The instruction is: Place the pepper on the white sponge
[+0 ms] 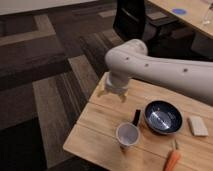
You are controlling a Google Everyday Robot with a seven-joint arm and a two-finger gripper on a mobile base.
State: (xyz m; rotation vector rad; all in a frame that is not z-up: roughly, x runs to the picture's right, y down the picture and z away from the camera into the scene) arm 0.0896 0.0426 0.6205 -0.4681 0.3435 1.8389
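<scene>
- A light wooden desk (95,131) stands on dark striped carpet, seen from above at an angle.
- A thick white robot arm (165,65) reaches in from the right and bends down over the desk's far left edge.
- At its end, the pale claw (113,96) points downward high above the wood. Its 2 fingers look spread apart, with nothing between them.
- The small, slim orange-red pepper (172,161) lies at the near right of the desk, at the bottom of the view, well apart from the claw.
- The white sponge (198,126), a pale oblong block, lies flat near the right edge. It sits just right of a round dark blue bowl (163,117), and its top is bare.
- The pepper and sponge are near each other but not touching; the pepper lies in front of the bowl.
- A white paper cup (128,135) stands left of the bowl, with a small black upright object (136,117) between the 2.
- A black office chair (132,20) stands beyond the desk.
- Progress, as I judge it: none of the task is done yet. The pepper has not been grasped, so the reach across, the pickup, the carry and the release onto the sponge all remain.
</scene>
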